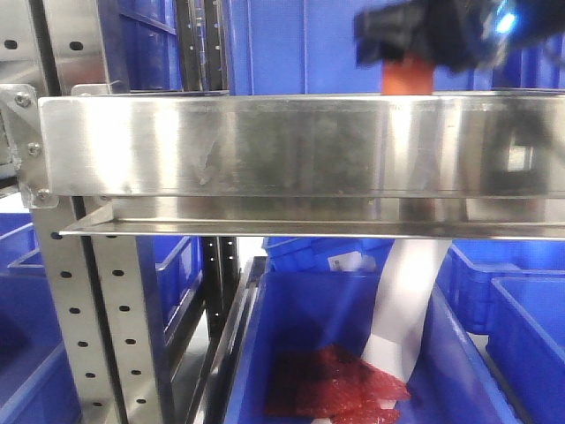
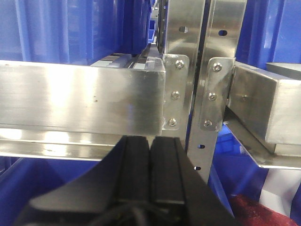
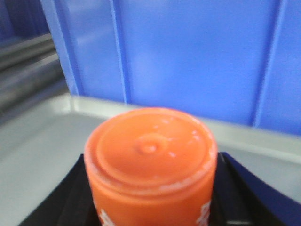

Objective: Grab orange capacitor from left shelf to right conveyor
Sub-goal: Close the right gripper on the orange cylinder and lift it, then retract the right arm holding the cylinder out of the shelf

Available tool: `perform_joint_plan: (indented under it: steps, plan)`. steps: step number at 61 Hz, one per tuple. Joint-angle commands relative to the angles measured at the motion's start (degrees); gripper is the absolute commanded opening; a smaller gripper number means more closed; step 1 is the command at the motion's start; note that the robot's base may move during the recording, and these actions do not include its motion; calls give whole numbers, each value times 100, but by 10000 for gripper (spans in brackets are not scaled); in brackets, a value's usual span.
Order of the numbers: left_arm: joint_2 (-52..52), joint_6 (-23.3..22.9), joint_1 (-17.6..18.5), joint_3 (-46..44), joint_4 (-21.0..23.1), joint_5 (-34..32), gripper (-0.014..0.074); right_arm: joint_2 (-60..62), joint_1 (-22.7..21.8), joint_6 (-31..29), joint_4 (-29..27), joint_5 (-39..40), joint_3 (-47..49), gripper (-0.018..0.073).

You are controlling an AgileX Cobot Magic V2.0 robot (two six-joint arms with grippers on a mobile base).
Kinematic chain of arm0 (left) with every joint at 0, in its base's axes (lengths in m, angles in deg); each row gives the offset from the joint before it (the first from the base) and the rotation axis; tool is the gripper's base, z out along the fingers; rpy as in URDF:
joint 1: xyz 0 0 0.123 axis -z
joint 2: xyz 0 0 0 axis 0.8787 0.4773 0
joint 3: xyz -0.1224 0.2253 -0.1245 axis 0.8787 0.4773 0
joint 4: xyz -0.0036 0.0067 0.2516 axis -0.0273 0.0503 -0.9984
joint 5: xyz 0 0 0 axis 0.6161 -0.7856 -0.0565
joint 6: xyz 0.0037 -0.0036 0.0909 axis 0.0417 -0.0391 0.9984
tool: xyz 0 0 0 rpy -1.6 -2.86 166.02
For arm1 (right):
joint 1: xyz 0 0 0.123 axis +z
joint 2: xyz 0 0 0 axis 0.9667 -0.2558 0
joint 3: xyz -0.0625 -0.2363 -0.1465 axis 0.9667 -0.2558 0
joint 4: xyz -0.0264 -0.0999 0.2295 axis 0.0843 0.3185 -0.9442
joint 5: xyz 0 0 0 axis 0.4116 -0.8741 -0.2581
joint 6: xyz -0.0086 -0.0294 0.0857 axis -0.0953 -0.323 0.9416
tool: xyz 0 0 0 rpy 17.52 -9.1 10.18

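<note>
Nearest of all, the orange capacitor stands upright, its long axis vertical and its round end cap facing up, pinched by the right tool above the left shelf, while the left tool is pressed together, holding nothing, just under the shelf's front lip.

Broad brushed stainless-steel shelf lip is shiny, reflective and faintly scratched; perforated steel uprights under its left end look duller, satin. Blue plastic bins behind and below the lip are smooth, semi-gloss. Small orange cylinder capacitor above the lip has a smooth glossy top; black left gripper is matt.
</note>
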Motion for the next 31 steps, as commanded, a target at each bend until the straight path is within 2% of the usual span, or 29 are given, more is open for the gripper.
perform_joint_plan:
  steps: [1, 17, 31]
  plan:
    - [-62, -9, -4, -18, 10, -517, -127, 705, -208, -7, 61, 117, 202, 67]
    - [-62, -9, -4, -18, 10, -517, -127, 2229, -1089, -7, 721, -2052, 104, 67]
    - [-62, -9, -4, -18, 10, -517, -127, 3924, -1725, -12, 728, -3053, -730, 67]
